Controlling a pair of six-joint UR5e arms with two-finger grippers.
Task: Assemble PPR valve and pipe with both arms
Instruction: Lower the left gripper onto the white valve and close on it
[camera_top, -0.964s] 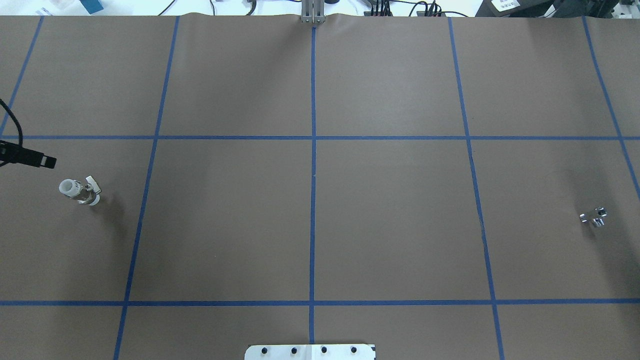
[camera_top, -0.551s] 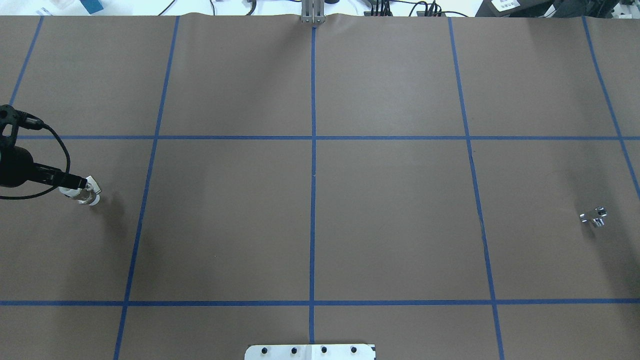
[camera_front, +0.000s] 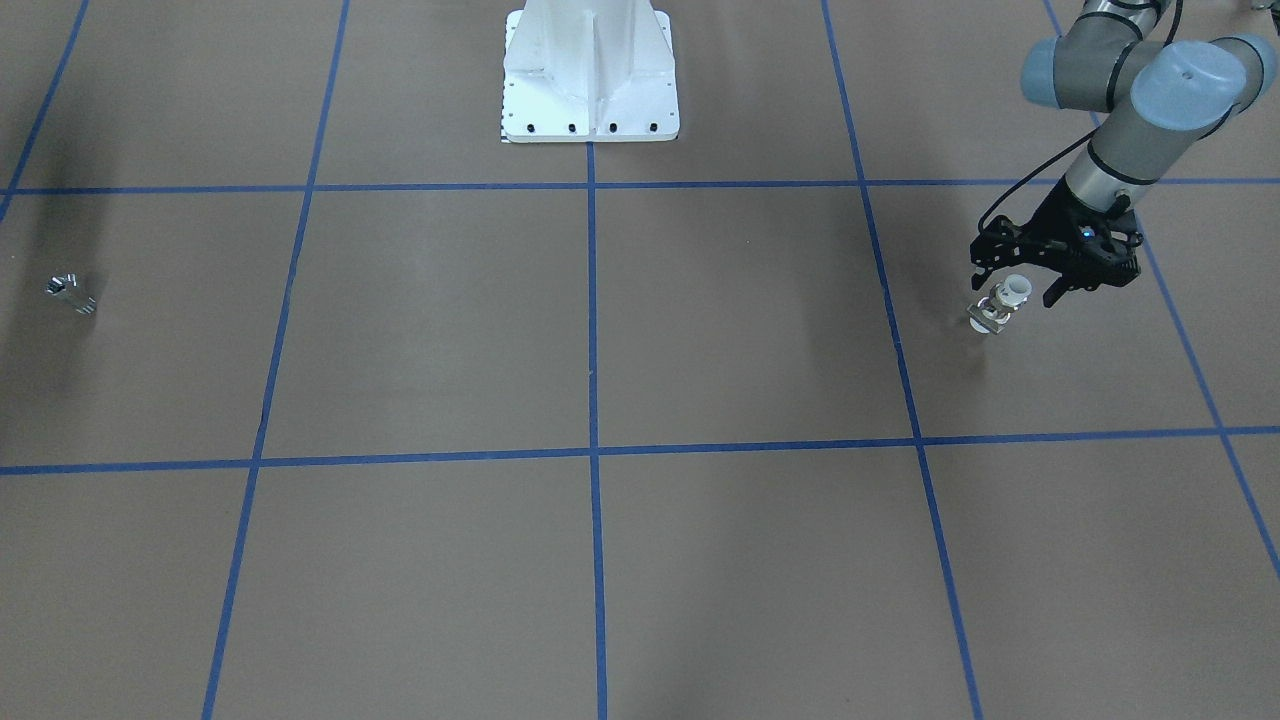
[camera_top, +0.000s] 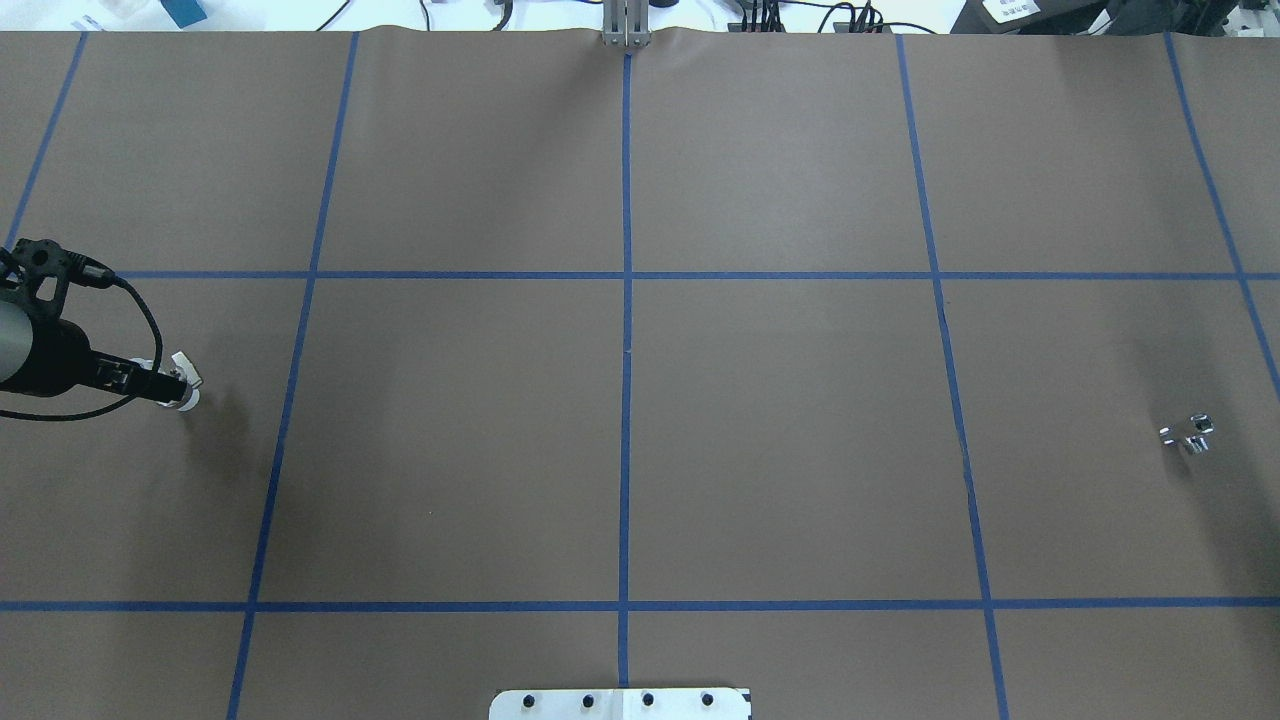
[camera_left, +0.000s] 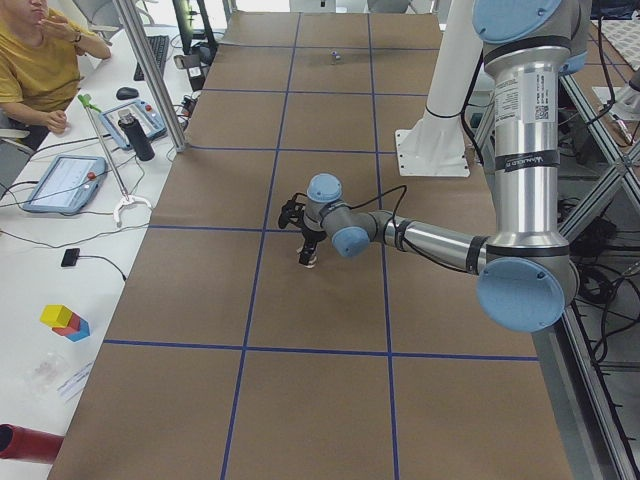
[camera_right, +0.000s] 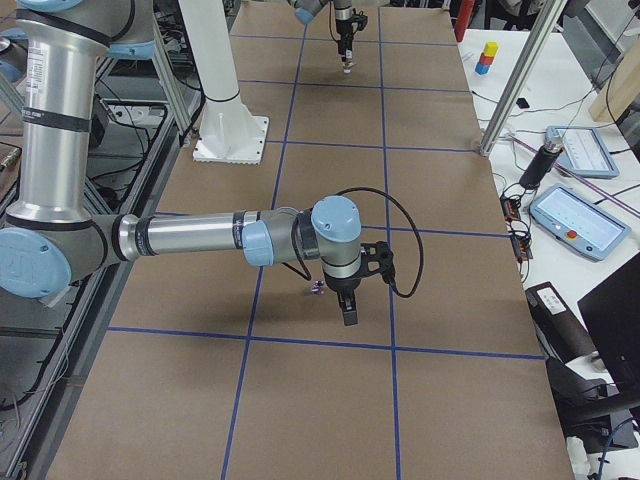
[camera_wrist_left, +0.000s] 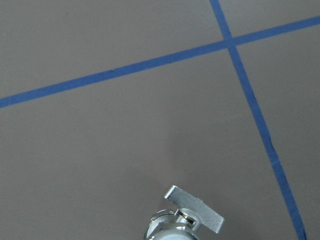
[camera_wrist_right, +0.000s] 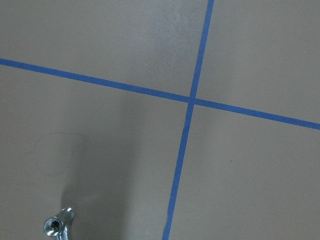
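The PPR valve (camera_front: 1003, 300) stands upright on the brown table at my left side, white ring end up and lever tab at its base. It also shows in the overhead view (camera_top: 186, 384) and the left wrist view (camera_wrist_left: 192, 220). My left gripper (camera_front: 1022, 276) is open, its fingers on either side of the valve's top. In the overhead view my left gripper (camera_top: 160, 383) covers most of the valve. The pipe (camera_top: 1188, 432) lies far off at my right side, also seen in the front view (camera_front: 68, 292) and the right wrist view (camera_wrist_right: 58, 226). My right gripper (camera_right: 347, 310) hangs just beside the pipe (camera_right: 318, 288); I cannot tell if it is open.
The white pedestal base (camera_front: 590, 90) stands at the near middle edge. Blue tape lines (camera_top: 626, 330) grid the brown table. An aluminium post (camera_top: 626, 25) stands at the far edge. A side desk with tablets (camera_left: 65, 180) and a person (camera_left: 40, 60) lies beyond the table's far edge.
My left gripper has come in from the table's left edge and moved over the valve, now straddling its top. The valve and the pipe have not moved.
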